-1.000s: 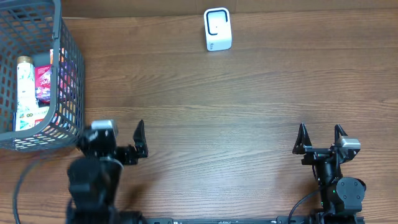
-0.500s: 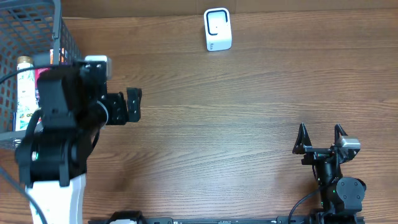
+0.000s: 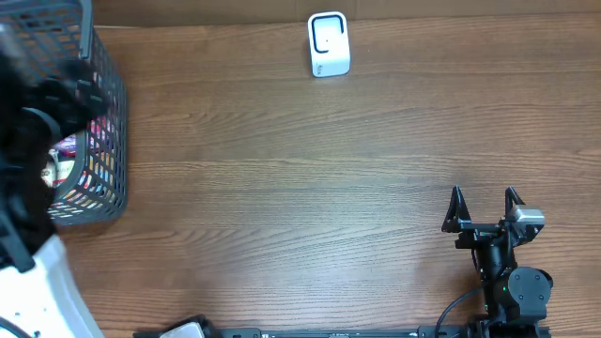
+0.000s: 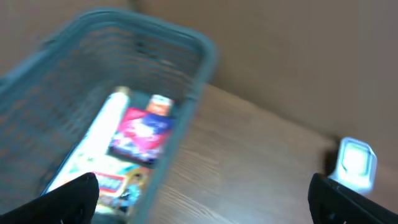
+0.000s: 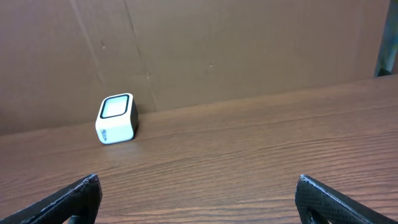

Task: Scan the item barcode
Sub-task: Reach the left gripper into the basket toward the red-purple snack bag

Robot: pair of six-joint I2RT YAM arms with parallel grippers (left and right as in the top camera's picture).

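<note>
Left gripper [image 4: 202, 190]: jaws spread as wide as they go, nothing between them. Only its two dark fingertips [image 4: 78, 196] show, at the bottom corners of the wrist view, which is blurred.
Left arm [image 3: 42, 103]: a dark smear in the overhead view, lying across the left part of the basket; the gripper itself cannot be made out there.
Basket [image 4: 205, 50]: grey mesh, ahead of and below the left gripper, mostly on its left-finger side, with its far corner roughly between the fingers.
Packet [image 4: 142, 134]: pink, lying in the basket ahead of the left gripper, on the left-finger side and clear of both fingers. No barcode can be read on it.
Tube [image 4: 99, 134]: white, lying just beside the packet and farther out to the left-finger side.
Other goods [image 4: 115, 183]: colourful packs in the basket, nearest the left fingertip; too blurred to name.
Scanner [image 3: 329, 44]: small white box with a dark-rimmed window, upright on the table [image 3: 310, 188]. It stands ahead of the left gripper, just above its right fingertip in the wrist view, apart from the basket.
Right gripper [image 3: 484, 211]: jaws wide apart and empty, low over the bare table.
Scanner from the right gripper: well ahead, on its left-finger side, close to the cardboard [image 5: 249, 43] behind the table.
</note>
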